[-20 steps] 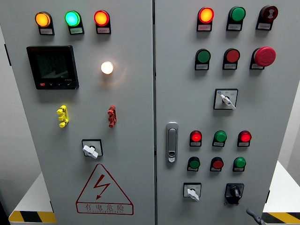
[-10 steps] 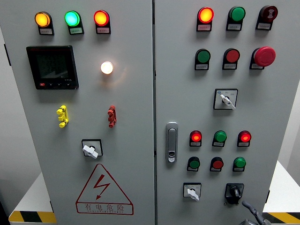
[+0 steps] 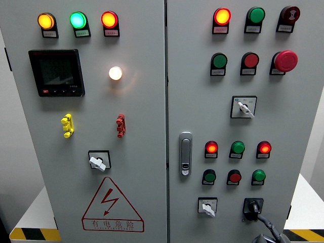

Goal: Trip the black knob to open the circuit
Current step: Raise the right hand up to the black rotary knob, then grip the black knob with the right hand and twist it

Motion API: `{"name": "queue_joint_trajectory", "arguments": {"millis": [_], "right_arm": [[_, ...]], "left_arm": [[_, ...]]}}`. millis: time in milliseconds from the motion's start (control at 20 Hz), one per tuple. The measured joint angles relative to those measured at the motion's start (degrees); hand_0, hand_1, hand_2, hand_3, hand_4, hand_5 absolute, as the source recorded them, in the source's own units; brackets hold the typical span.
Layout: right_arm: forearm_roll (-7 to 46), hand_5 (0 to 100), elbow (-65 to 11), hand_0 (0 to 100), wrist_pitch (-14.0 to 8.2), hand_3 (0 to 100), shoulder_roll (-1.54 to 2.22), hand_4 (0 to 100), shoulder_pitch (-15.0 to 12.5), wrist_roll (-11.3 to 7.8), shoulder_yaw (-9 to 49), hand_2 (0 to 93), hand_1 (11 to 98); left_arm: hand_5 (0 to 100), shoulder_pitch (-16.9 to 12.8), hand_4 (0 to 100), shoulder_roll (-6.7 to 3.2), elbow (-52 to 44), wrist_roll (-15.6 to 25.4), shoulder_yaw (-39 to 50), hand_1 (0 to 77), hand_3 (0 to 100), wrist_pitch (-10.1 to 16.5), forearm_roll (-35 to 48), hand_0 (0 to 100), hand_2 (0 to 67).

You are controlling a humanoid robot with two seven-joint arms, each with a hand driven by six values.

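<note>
The black knob (image 3: 252,207) sits on its black square plate at the lower right of the right cabinet door (image 3: 197,101), with its handle roughly upright. My right hand (image 3: 264,229) comes up from the bottom edge just below and to the right of the knob. One dark finger (image 3: 266,223) stretches up to the plate's lower right corner. The hand is open and holds nothing, and most of it is cut off by the picture's edge. My left hand is out of view.
A white selector switch (image 3: 207,207) sits left of the black knob, under rows of red and green buttons (image 3: 234,177). A door handle (image 3: 186,153) is at the right door's left edge. A red mushroom button (image 3: 285,61) is at the upper right.
My right hand has risen from the bottom right corner, up and to the left. Its finger now reaches the knob's plate. The knob has not turned.
</note>
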State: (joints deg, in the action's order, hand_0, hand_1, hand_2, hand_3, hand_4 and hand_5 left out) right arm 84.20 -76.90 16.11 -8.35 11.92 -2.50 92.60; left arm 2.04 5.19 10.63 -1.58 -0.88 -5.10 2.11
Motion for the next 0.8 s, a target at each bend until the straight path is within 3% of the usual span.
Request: {"name": "queue_joint_trajectory", "arguments": {"millis": [800], "right_arm": [[-0.1, 100, 0.6, 100, 0.0, 78, 0.10, 80, 0.9, 0.31, -2.0, 0.0, 66.8]], "left_arm": [[9, 0.0, 10, 0.00, 0.0, 0.0, 0.0, 0.0, 26, 0.0, 0.0, 0, 19.5]]}}
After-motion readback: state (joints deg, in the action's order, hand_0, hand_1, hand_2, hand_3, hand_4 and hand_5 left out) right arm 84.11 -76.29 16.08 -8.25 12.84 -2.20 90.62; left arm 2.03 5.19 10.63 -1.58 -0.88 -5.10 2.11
